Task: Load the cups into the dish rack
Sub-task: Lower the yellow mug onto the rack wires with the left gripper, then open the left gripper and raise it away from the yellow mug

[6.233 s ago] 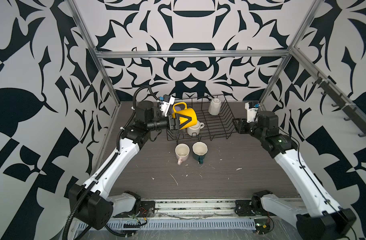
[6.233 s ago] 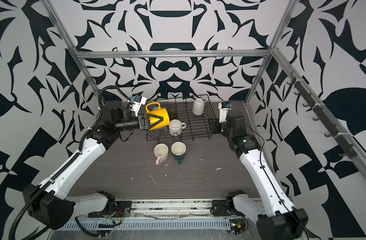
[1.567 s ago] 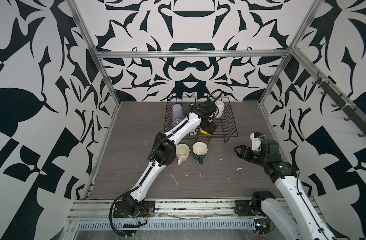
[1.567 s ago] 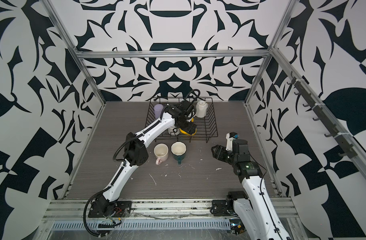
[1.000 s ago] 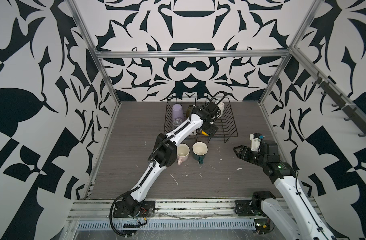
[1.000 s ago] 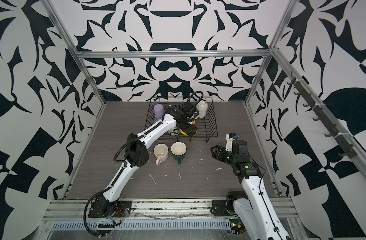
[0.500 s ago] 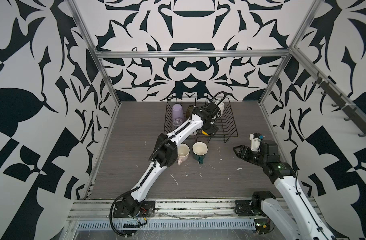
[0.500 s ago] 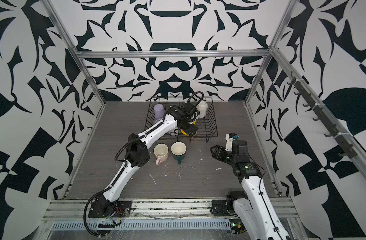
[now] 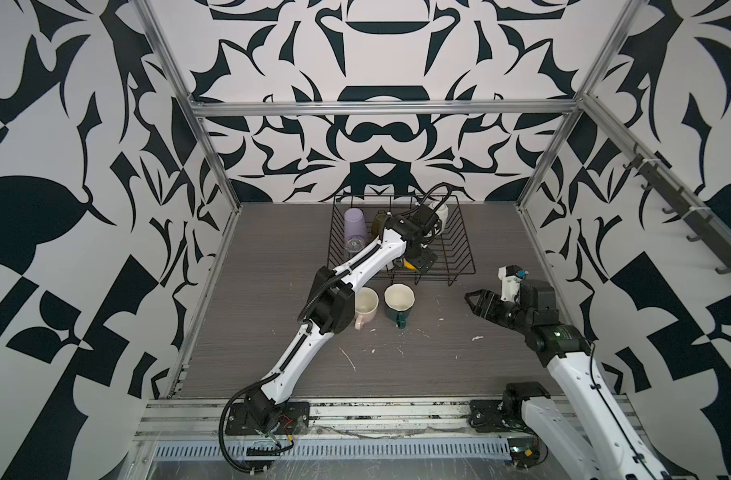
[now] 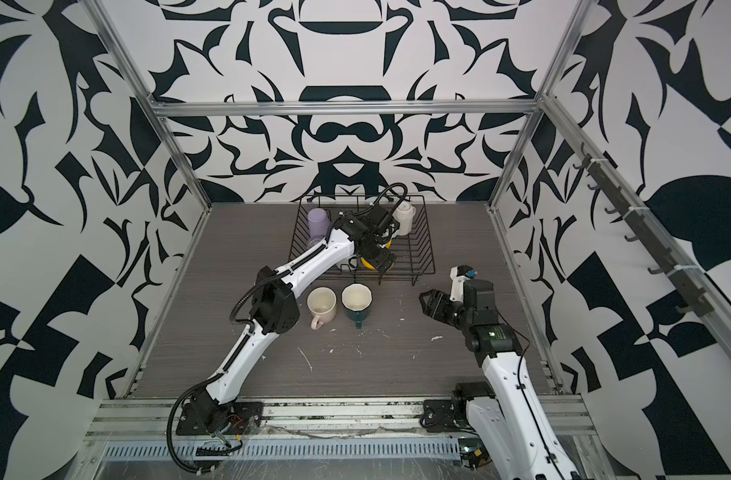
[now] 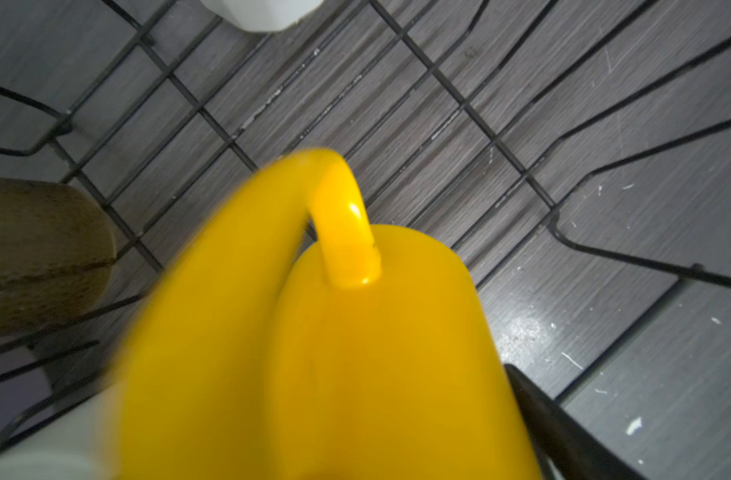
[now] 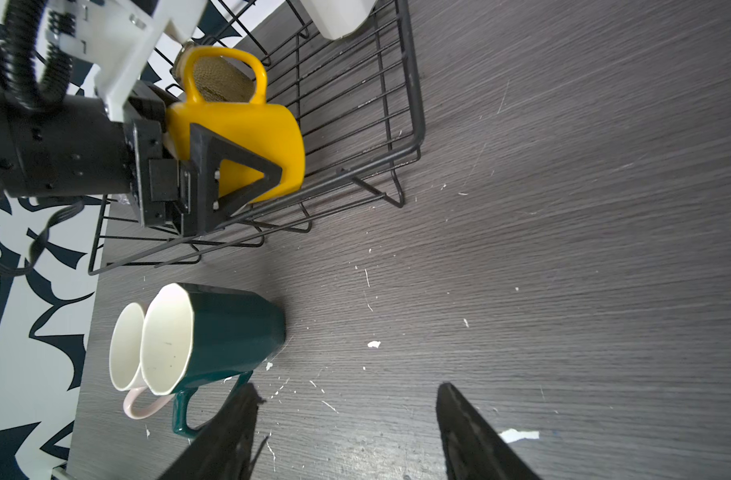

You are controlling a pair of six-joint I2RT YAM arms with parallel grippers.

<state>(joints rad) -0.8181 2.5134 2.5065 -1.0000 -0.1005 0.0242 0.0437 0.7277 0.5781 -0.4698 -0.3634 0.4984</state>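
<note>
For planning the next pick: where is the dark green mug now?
In both top views the dark green mug stands on the table, just in front of the dish rack, with the pale pink mug close on its left.

walls (image 9: 106,216): black-white pattern; floor (image 9: 272,249): grey woodgrain; frame (image 9: 380,109): aluminium rails

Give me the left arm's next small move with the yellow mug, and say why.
Probably open the left gripper wide and lift it clear. The yellow mug sits low inside the dish rack, seemingly on its wires, with the gripper straddling it, so only release seems left.
</note>
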